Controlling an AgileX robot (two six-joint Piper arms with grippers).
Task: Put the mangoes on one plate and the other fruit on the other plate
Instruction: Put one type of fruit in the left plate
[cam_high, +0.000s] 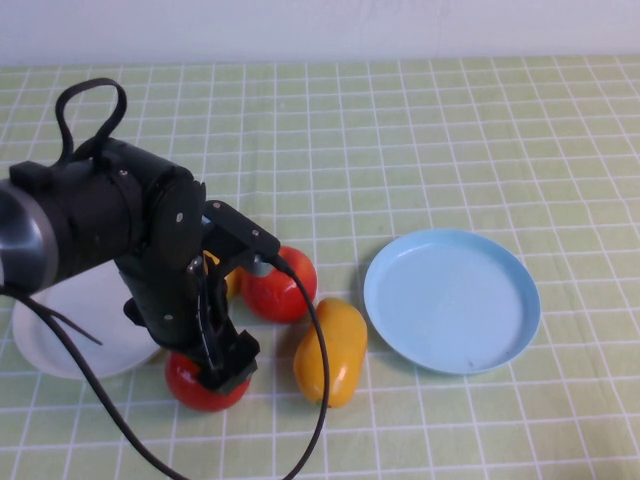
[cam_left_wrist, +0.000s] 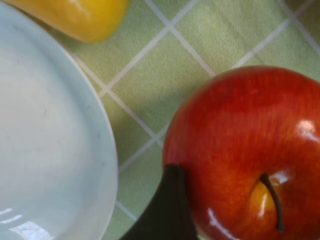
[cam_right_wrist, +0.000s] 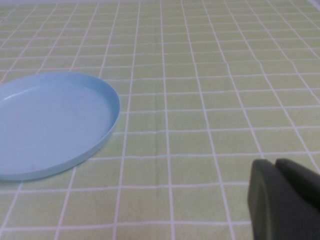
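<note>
My left gripper (cam_high: 212, 376) is down over the front red apple (cam_high: 192, 386), open, with its jaws on either side of the fruit. In the left wrist view a black finger (cam_left_wrist: 167, 210) lies against the side of that apple (cam_left_wrist: 240, 150), which rests on the cloth beside the white plate (cam_left_wrist: 45, 125). A second apple (cam_high: 282, 287) sits behind it. One mango (cam_high: 332, 350) lies between the apples and the empty light blue plate (cam_high: 452, 300). Another mango (cam_high: 233, 283) peeks out from behind the arm. My right gripper (cam_right_wrist: 275, 166) is shut and empty, to the side of the blue plate (cam_right_wrist: 50, 120).
The white plate (cam_high: 60, 335) lies at the left, partly under my left arm, with nothing seen on it. A black cable (cam_high: 318, 400) hangs from the left arm across the mango. Green checked cloth covers the table.
</note>
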